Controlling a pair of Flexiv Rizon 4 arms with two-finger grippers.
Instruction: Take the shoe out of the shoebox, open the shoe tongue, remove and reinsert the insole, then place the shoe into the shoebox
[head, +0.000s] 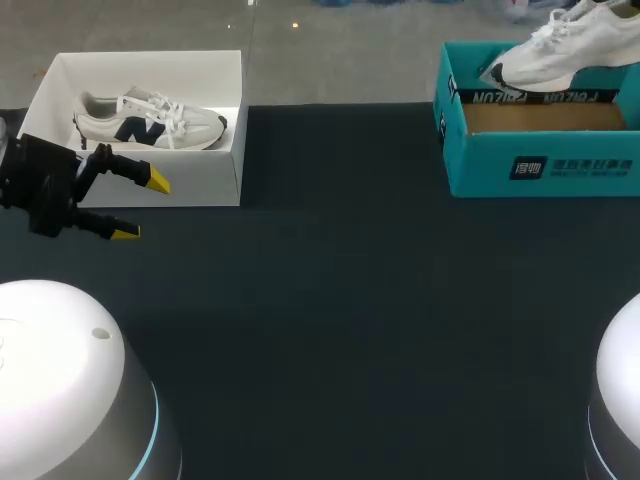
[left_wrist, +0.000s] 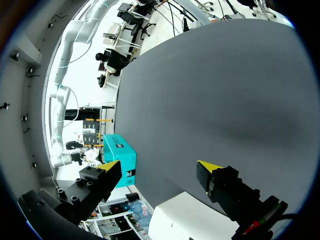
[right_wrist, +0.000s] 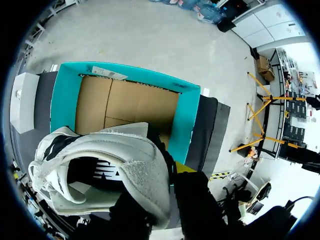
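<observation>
Left gripper (head: 142, 206) fingers spread wide apart, nothing between them, hanging at about 9 o'clock on the table (head: 350, 300), just in front of the white shoebox (head: 200, 180); one yellow tip overlaps the box's front wall in the head view, contact can't be told

Left wrist view: same gripper (left_wrist: 159, 165) open, only bare dark table (left_wrist: 215, 90) between the tips, a white shoebox (left_wrist: 190, 220) corner just under the fingers, the teal shoebox (left_wrist: 122, 160) well ahead at the table's far edge

White shoebox sits at 10 o'clock on the table, lid off, with a navy-marked sneaker (head: 150, 120) sitting upright inside, toe toward 3 o'clock

Right gripper (right_wrist: 167, 182) clamped on the heel end of the white shoe (right_wrist: 115, 160); one yellow tip shows beside the heel, the other is hidden by the shoe. Shoe opening faces the wrist camera, dark insole area visible inside

Head view: white shoe (head: 570, 45) is up in the air over the teal shoebox (head: 540, 165) at 2 o'clock, tilted, sole down, one end dipping toward the box's rear wall; gripper itself out of that view

Teal shoebox (right_wrist: 186, 120) is open, brown cardboard floor showing, right below the held shoe
</observation>
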